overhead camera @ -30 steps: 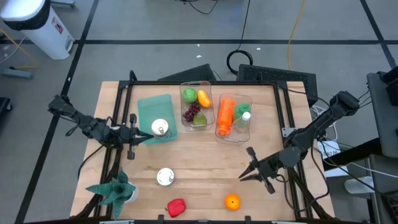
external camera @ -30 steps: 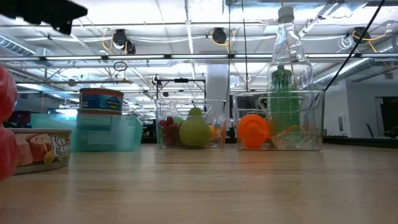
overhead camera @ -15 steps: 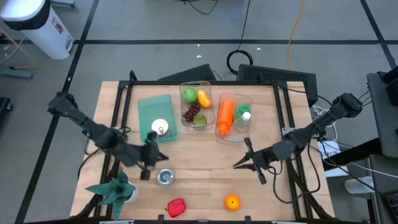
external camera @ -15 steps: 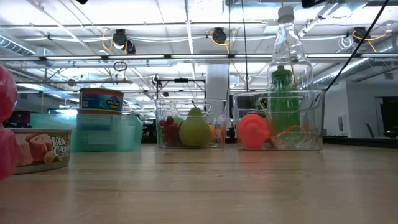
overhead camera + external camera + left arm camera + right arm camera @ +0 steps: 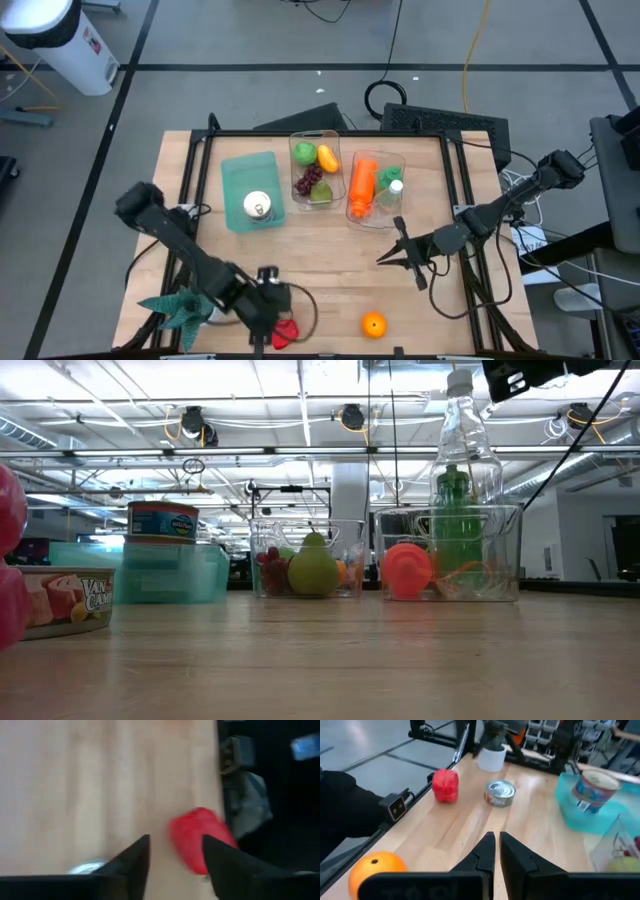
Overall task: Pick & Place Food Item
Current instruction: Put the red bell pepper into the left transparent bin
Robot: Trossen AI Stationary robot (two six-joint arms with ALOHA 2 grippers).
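- step in hand: left gripper (image 5: 172,857) is poised over the red pepper (image 5: 284,333) at the table's (image 5: 320,250) near edge, jaws parted, nothing held.
- pepper lies on bare wood, beside the can (image 5: 500,793), not yet gripped.
- next move, judged: gripper is to be lowered and centred on the pepper, then closed.
- right gripper (image 5: 393,254) is held clenched and empty mid-table, orange (image 5: 373,324) nearby.
- writing: "van cam" is read on the can label; the tin (image 5: 162,521) on the teal box (image 5: 251,187) is unreadable.
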